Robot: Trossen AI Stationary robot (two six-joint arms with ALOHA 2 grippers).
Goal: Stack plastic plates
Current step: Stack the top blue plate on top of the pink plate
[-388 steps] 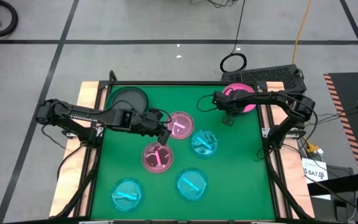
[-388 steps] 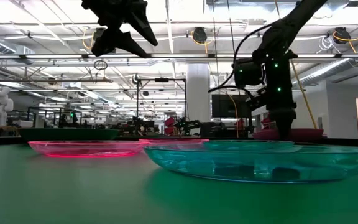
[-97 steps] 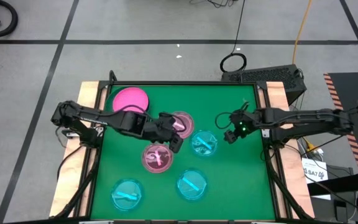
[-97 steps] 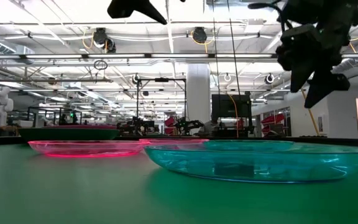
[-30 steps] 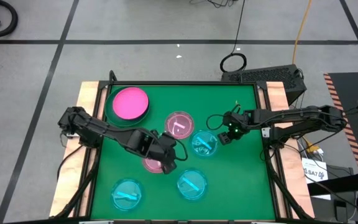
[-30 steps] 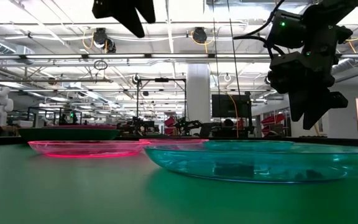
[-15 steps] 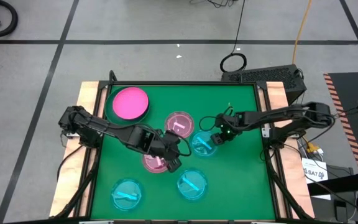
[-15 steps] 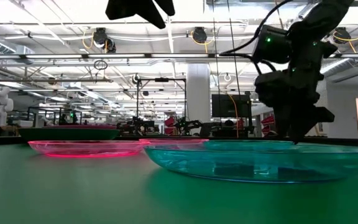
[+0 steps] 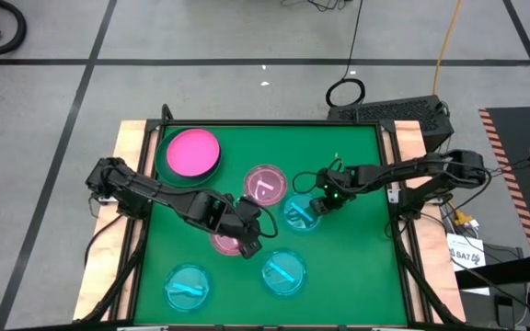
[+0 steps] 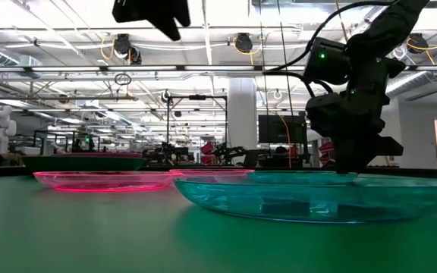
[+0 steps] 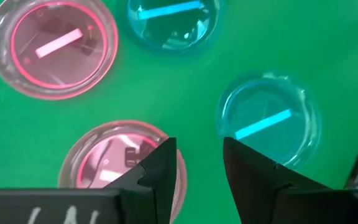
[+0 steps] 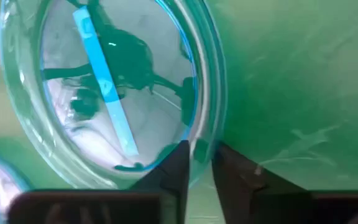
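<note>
From above, I see the green desk (image 9: 357,267) with my left gripper (image 9: 249,241) hanging over the translucent pink plate (image 9: 226,241) near the middle, and my right gripper (image 9: 318,204) at the edge of a cyan plate (image 9: 300,213) just right of centre. A second pink plate (image 9: 266,183) lies behind these, the magenta plate (image 9: 192,153) sits on a dark plate in the far left corner, and two more cyan plates (image 9: 283,273) lie toward the near edge. From desk height, my right gripper (image 10: 351,163) reaches down to the right rim of the farther cyan plate, while my left one is high above a pink plate (image 10: 105,180). My left wrist camera shows my fingers (image 11: 160,171) apart, holding nothing, over a pink plate (image 11: 114,158), with another pink plate (image 11: 51,46) and two cyan plates (image 11: 269,121) around. My right wrist camera shows my fingers (image 12: 178,165) narrowly apart, straddling the rim of the cyan plate (image 12: 104,87); I cannot tell whether they press it.
</note>
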